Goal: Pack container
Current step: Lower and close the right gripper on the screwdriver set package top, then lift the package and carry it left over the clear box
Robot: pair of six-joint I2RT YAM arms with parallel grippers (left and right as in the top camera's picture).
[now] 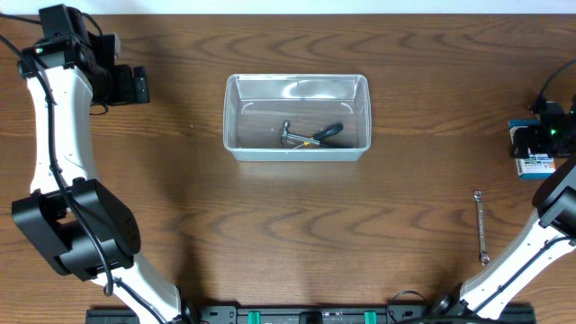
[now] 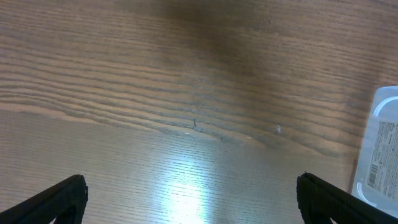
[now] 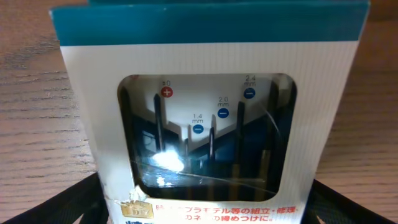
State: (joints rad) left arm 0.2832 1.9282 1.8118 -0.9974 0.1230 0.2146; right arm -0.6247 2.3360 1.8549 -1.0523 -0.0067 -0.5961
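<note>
The clear plastic container (image 1: 236,117) stands at the table's centre. It holds a small hammer (image 1: 290,136) and a black-handled screwdriver (image 1: 328,131). My left gripper (image 1: 141,85) is open and empty over bare wood at the far left. A corner of the container shows at the right edge of the left wrist view (image 2: 382,149). My right gripper (image 1: 533,148) is at the far right edge, its fingers spread wide on either side of a blue-and-white box of small screwdrivers (image 3: 205,112). The box fills the right wrist view.
A small silver wrench (image 1: 481,225) lies on the wood at the right, in front of the blue-and-white box (image 1: 538,165). The arm bases stand along the front edge.
</note>
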